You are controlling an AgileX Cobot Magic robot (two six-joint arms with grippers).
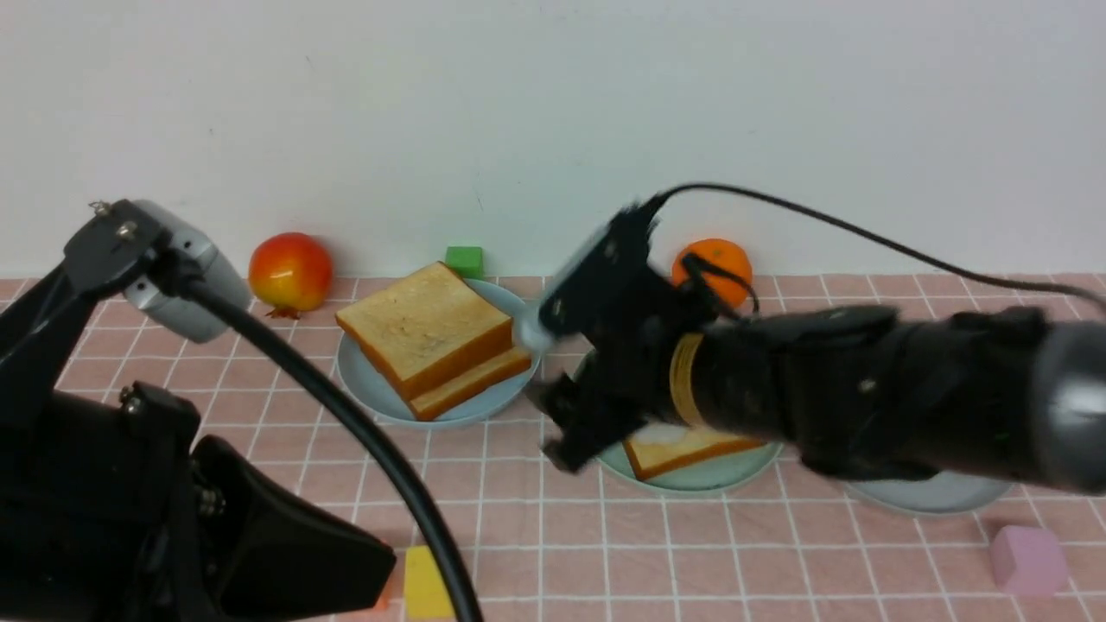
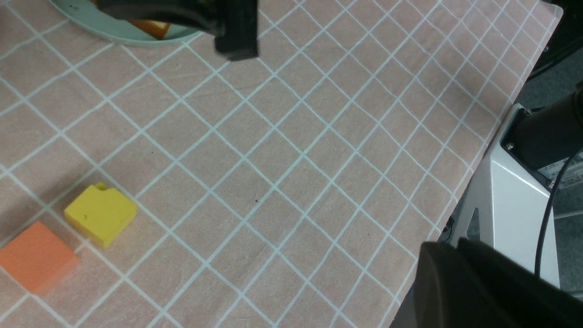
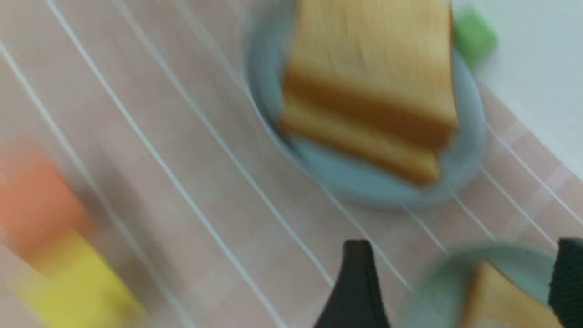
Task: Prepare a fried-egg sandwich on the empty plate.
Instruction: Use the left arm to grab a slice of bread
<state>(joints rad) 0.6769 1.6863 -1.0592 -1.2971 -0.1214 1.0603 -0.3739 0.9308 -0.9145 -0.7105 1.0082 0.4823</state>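
Our right claw (image 1: pixel 560 428) hangs wide open with nothing in it, over the left rim of the plate (image 1: pixel 734 473). Just to its right, one slice (image 1: pixel 683 451) lies flat on that plate. A white patch on top of it we take for the egg (image 1: pixel 661 434), though our own arm hides most of it. By our reckoning the sandwich lacks only its lid.

The lid should come from the stack (image 1: pixel 428 333) of two slices on the blue plate (image 1: pixel 367 389). That plate sits to the claw's left and a little beyond it, near the first plate but not touching it.

The upper slice of the stack lies skewed and tilted on the lower one, so we want only the upper crust between the jaws. We would come over it with the jaws as wide as they stand now and straddle two opposite crusts. We would stop above the lower slice, close, then lift straight up so the blue plate does not drag.

Back over the egg, we should square the slice to the one beneath and lower it gently, or the egg may slide.

The left claw (image 1: pixel 311 553) sits high, well to the left and nearer us. It stands all but shut.
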